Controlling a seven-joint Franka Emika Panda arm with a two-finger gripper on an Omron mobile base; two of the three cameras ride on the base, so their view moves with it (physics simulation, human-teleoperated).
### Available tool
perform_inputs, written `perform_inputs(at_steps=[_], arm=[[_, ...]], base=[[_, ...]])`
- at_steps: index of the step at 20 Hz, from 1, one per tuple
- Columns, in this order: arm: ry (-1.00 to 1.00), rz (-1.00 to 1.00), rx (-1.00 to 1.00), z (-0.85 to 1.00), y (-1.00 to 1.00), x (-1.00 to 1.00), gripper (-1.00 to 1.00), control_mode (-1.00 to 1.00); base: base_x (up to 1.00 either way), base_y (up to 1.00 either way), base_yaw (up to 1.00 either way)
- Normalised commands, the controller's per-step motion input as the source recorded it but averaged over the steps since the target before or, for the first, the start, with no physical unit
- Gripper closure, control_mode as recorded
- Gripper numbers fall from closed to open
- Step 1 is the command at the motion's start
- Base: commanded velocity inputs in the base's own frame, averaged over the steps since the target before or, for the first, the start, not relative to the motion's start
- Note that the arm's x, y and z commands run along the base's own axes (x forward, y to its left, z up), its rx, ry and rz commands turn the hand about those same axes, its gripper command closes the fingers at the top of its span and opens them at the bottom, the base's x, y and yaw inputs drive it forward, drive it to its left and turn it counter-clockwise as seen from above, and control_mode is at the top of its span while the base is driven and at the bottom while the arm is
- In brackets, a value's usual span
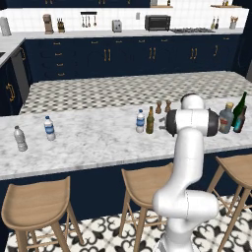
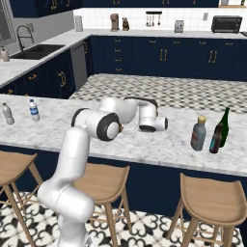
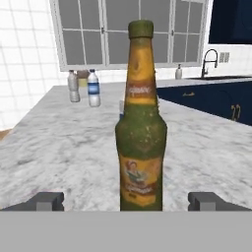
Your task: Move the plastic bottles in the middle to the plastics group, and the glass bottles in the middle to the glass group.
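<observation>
In the hand view the slim olive-brown long-necked bottle [image 3: 141,123] stands upright on the marble counter, close up, just ahead of my open gripper [image 3: 126,202]; the fingertips [image 3: 47,201] are still short of it. In the left base view this bottle [image 1: 150,120] stands mid-counter beside the blue-labelled plastic bottle [image 1: 140,121]. The plastics group stands at the far left: a blue-labelled bottle [image 1: 49,128] and a plain greyish bottle [image 1: 19,138]. At the right, the squat grey-blue bottle [image 1: 226,118] stands next to the green wine bottle [image 1: 240,109] and the dark brown bottle [image 1: 239,121].
Two tiny brown shakers [image 1: 158,107] stand just behind the middle bottles. Wooden stools [image 1: 34,204] line the counter's near edge. A sink with a faucet [image 3: 209,61] lies beyond the counter. Bare marble [image 1: 93,135] stretches between the middle bottles and the plastics group.
</observation>
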Motion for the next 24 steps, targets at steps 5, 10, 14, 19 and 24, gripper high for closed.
perform_inputs(at_steps=[5, 10, 14, 19, 24], arm=[[0.01, 0.00, 0.00, -0.17, 0.05, 0.21, -1.00, -1.00], [0.00, 0.00, 0.00, -0.11, 0.05, 0.02, -1.00, -1.00], [0.00, 0.00, 0.00, -0.18, 0.13, 0.02, -1.00, -1.00], [0.01, 0.00, 0.00, -0.10, 0.20, 0.05, -1.00, -1.00], [0.05, 0.00, 0.00, 0.00, 0.18, 0.13, -1.00, -1.00]], base=[[0.00, 0.00, 0.00], [0.00, 0.00, 0.00], [0.00, 0.00, 0.00], [0.00, 0.00, 0.00], [0.00, 0.00, 0.00]])
